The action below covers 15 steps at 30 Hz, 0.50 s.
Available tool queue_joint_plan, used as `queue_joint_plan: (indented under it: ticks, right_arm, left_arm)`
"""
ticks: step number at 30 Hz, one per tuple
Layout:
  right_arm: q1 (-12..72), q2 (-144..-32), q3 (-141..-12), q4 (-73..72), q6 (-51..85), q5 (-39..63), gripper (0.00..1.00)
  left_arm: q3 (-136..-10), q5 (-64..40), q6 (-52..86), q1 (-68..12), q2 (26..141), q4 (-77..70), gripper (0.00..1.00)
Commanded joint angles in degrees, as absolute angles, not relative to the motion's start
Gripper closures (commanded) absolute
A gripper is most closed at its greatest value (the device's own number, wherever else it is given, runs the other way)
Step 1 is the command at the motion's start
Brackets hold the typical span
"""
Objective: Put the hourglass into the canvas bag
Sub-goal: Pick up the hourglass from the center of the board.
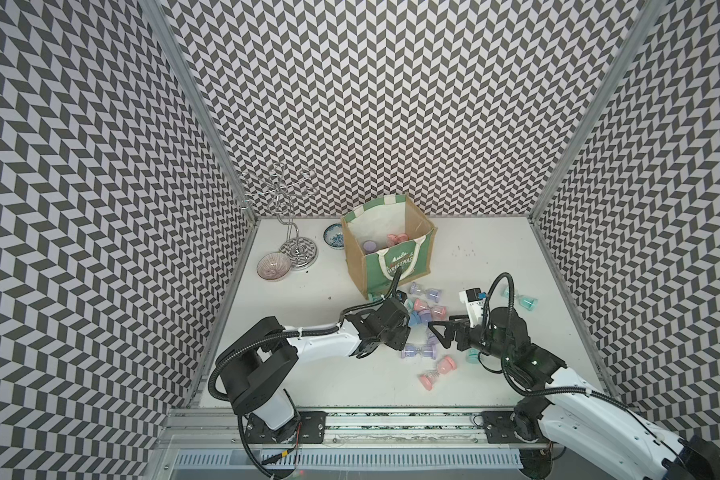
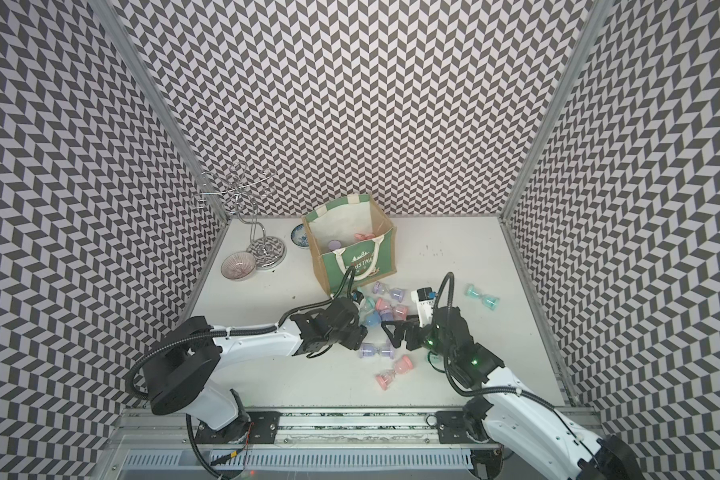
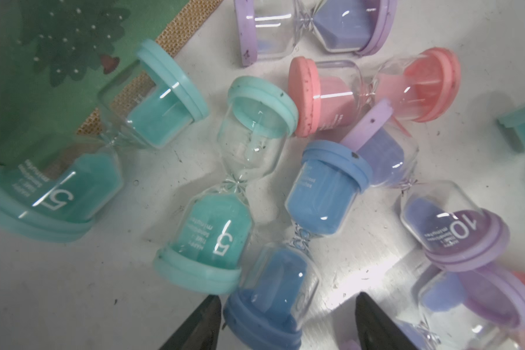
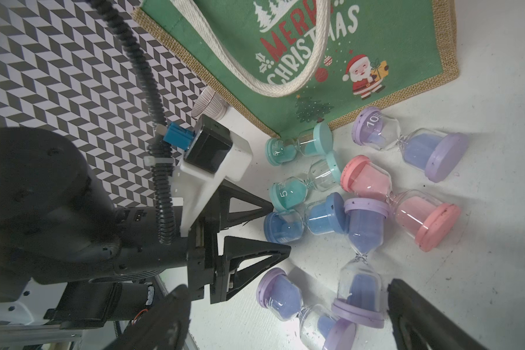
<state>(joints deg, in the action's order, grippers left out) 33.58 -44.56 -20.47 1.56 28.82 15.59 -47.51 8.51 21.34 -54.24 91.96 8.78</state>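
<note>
Jute canvas bag, mouth open, upper centre in both top views, bare table to its right. Blue hourglass lying below bag's front edge among other hourglasses; left gripper jaws parted astride its cap. Right gripper jaws wide, empty

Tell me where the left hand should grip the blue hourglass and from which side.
Grip the blue hourglass across the bulb beside its near cap, coming in lengthwise from that end. It lies on its side, that cap toward the left hand, whose open jaws straddle it. The flange should stop slipping; a teal hourglass crowds one side.
</note>
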Motion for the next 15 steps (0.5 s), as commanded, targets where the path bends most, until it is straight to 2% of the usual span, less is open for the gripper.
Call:
queue_joint_plan:
  ticks: [1,15]
  right_arm:
    - [33.49,-45.07,-20.63,-1.49,29.35,14.46,0.01]
    - [33.42,-45.52,-20.48,-1.43,29.14,13.4,0.01]
  left_arm:
    - [-50.24,10.9,22.24,-54.22,93.73,7.75,0.3]
    - [-49.01,9.32,22.24,-54.13,97.66,5.8,0.39]
